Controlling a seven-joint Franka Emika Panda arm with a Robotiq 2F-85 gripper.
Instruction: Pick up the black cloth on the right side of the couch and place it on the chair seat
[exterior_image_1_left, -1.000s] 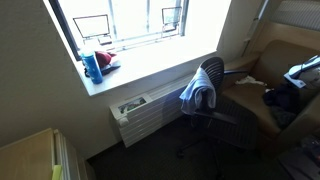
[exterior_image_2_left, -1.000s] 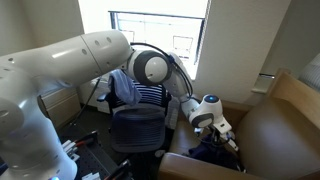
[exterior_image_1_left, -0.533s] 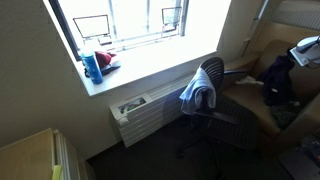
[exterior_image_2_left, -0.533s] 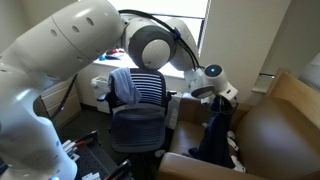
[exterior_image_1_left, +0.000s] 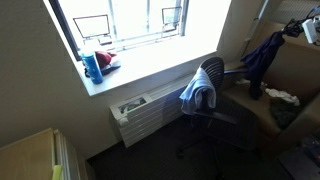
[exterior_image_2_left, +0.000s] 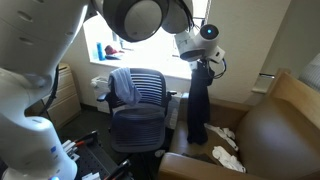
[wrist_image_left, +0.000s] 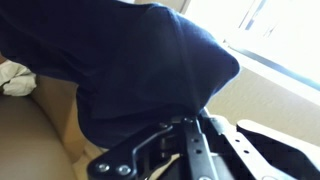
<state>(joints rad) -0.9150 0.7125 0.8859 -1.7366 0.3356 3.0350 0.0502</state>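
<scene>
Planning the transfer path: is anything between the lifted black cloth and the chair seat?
The black cloth hangs from the gripper above the couch. What looks like the chair's near armrest stands between it and the seat; the seat itself looks bare.
</scene>
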